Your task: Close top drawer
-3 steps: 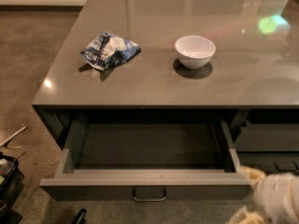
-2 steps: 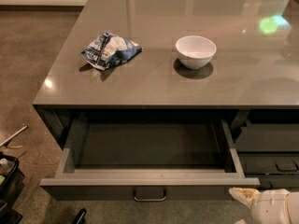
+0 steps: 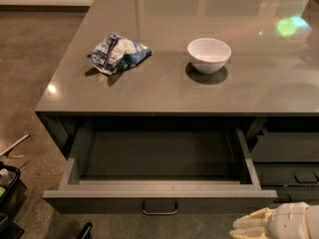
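Note:
The top drawer [image 3: 159, 193] is pulled fully open under the grey counter, its inside empty, with lighter grey inner walls and a small metal bar handle [image 3: 159, 212] at the middle of its dark front. My gripper [image 3: 249, 227] is the cream-white piece at the bottom right corner, low and in front of the drawer's right end, to the right of the handle. It is apart from the drawer front.
On the counter [image 3: 199, 83] lie a blue and white snack bag [image 3: 117, 53] and a white bowl [image 3: 209, 55]. The neighbouring stack's dark drawers [image 3: 291, 163] are to the right. Black items [image 3: 7, 193] sit on the floor at left.
My gripper has dropped lower and shifted a little left along the drawer front. The drawer, bag and bowl have not moved.

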Robot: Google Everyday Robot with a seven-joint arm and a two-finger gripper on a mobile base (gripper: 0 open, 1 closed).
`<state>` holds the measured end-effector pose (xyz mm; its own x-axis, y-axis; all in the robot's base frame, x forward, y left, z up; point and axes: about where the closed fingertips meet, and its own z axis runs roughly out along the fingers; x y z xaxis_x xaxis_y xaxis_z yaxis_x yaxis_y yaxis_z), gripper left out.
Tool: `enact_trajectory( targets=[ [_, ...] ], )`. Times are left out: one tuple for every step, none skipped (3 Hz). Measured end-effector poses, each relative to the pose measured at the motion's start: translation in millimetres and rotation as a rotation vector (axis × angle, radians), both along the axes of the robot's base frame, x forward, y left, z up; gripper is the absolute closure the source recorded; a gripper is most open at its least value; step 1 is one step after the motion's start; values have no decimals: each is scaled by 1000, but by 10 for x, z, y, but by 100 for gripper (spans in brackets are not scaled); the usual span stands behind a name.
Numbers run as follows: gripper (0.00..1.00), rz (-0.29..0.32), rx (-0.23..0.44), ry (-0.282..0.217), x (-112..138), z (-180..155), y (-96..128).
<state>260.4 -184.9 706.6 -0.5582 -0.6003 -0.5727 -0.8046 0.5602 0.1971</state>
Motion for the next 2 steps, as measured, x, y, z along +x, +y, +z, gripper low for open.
enact_trajectory(
  targets=[
    [89, -18, 17, 6, -196, -109, 68],
    [100, -5, 48, 0, -121, -451, 244]
  ],
)
